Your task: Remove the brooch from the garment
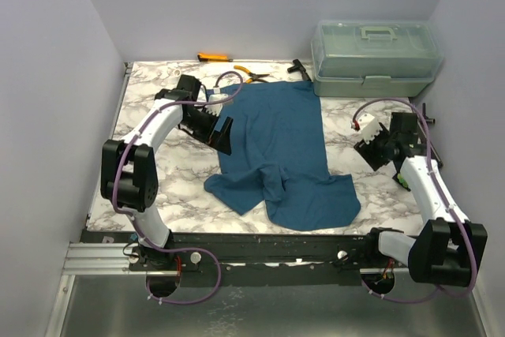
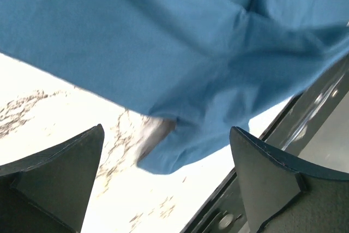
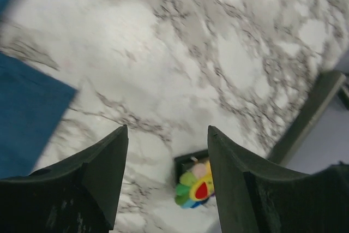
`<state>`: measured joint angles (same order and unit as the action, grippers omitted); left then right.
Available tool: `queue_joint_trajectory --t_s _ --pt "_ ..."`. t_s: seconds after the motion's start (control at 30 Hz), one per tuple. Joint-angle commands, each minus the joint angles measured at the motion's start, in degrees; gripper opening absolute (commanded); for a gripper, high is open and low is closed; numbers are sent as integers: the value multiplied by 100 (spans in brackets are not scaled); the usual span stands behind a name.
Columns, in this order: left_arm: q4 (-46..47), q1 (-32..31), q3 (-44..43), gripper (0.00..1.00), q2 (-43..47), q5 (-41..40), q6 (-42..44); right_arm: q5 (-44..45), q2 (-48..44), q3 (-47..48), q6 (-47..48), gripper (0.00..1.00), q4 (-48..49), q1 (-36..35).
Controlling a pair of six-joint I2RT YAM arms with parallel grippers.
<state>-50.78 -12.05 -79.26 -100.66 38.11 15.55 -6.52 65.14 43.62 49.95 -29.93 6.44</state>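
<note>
Plainly the brooch, a bright many-coloured flower, lies on the table, off the shirt; right gripper gapes empty above it; left gripper gapes over the shirt.

**Pale walls, marbled tabletop**

Plain lavender-white walls close in at 9, 12 and 3 o'clock. The table has a white-and-grey marble pattern under soft, even light. A clear lidded storage box sits at 1 o'clock. A metal rail edges 6 o'clock, with a dull grey surface below.
</note>
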Motion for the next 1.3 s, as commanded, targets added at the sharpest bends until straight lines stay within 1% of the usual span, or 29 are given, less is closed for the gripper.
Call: queue_joint_trajectory --t_s 0.0,0.1,0.27,0.33,0.37,0.4,0.5,0.57,0.63,0.7,0.77,0.83,0.87,1.0,1.07,1.17,1.27 --pt "-1205 15 244 95 596 -106 2159 -1591 350 496 -816 63 -1112 -43" --pt "-1241 -88 770 88 917 -503 2736 -2028 542 618 -1090 63 -1272 -153" --pt "-1023 -251 1683 74 1455 -435 3711 -2310 906 537 -1453 62 -1302 -474" --pt "-820 -518 2004 69 1682 -526 3960 -2296 1017 462 -1587 61 -1217 -613" --pt "-741 -718 2154 67 1786 -566 4100 -2277 1086 422 -1638 61 -1176 -633" --pt "-663 -977 2273 66 1898 -631 4174 -2246 1148 393 -1700 60 -1140 -814" --pt "-405 -1726 2596 63 2038 -924 4251 -2108 1333 341 -1850 58 -1044 -1054" --pt "-332 -2072 2558 60 1815 -976 4141 -2026 1400 293 -1963 58 -945 -1212" --pt "-25 -2405 2616 61 1662 -1237 4003 -1898 1462 260 -2084 58 -856 -1412" --pt "274 -2602 2709 64 1538 -1453 3958 -1778 1533 232 -2191 57 -784 -1633" --pt "398 -2736 2759 66 1364 -1555 3941 -1654 1620 199 -2267 57 -704 -1828" --pt "504 -2821 2851 65 1230 -1736 3963 -1479 1707 143 -2352 57 -577 -2013" --pt "587 -2839 2931 63 1212 -1868 3972 -1399 1766 111 -2374 57 -501 -2081" --pt "660 -2843 3220 50 1357 -2252 4061 -1002 2108 35 -2356 56 -293 -2226" --pt "562 -2838 3350 40 1500 -2436 4113 -762 2340 9 -2299 56 -197 -2225" --pt "189 -2798 3514 20 1704 -2659 4264 -451 2679 -15 -2225 55 -95 -2226" --pt "-446 -2634 3586 9 2090 -2674 4537 -213 2898 -54 -2150 55 -16 -2228"
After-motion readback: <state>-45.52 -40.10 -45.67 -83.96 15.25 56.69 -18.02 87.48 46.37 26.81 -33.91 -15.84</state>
